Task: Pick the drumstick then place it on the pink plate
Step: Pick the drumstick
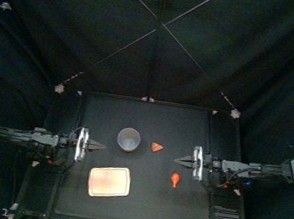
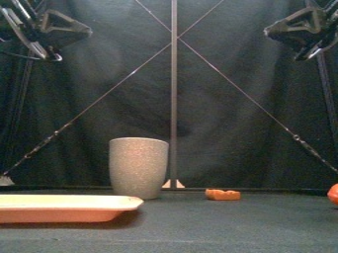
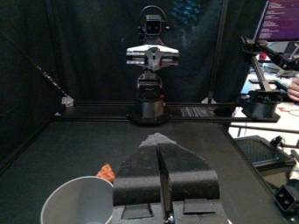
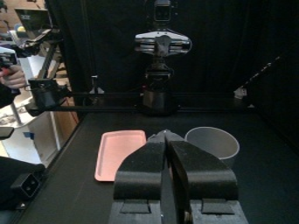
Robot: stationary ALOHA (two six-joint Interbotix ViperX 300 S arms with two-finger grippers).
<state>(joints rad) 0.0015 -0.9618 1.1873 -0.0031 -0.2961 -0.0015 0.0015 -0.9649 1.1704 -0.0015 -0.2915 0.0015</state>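
Orange-red and tapered, the drumstick [image 1: 178, 179] lies on the desk [image 1: 145, 210] right of the middle and toward the front. It is near the pink plate [image 1: 109, 182] but clear of its right edge. In the front view only a sliver of it shows at the right border, and the right wrist view does not show it at all. The right end effector [image 1: 187, 161] hangs high, a little behind the drumstick, with its jaws pressed together and nothing between them. The left end effector [image 1: 97, 148] is closed and empty too, left of the grey cup [image 1: 128, 138].

The first risk is the jaws. If the right arm comes down without spreading them, the tips would likely strike the drumstick and shove it away rather than straddle it. The second is the target: a small red wedge toy [image 1: 159, 146] sits just behind the drumstick, beside the cup, and its similar colour could draw the grasp to the wrong thing. The third is grip. The drumstick looks rounded and narrows to one end, so a pinch on the thin end may let it swing or slip during the carry, and a pinch across the fat end may squeeze it out.

The plate is shallow, so a release near its rim could let the toy roll back onto the desk. A wide sweep toward the back could also clip the cup.
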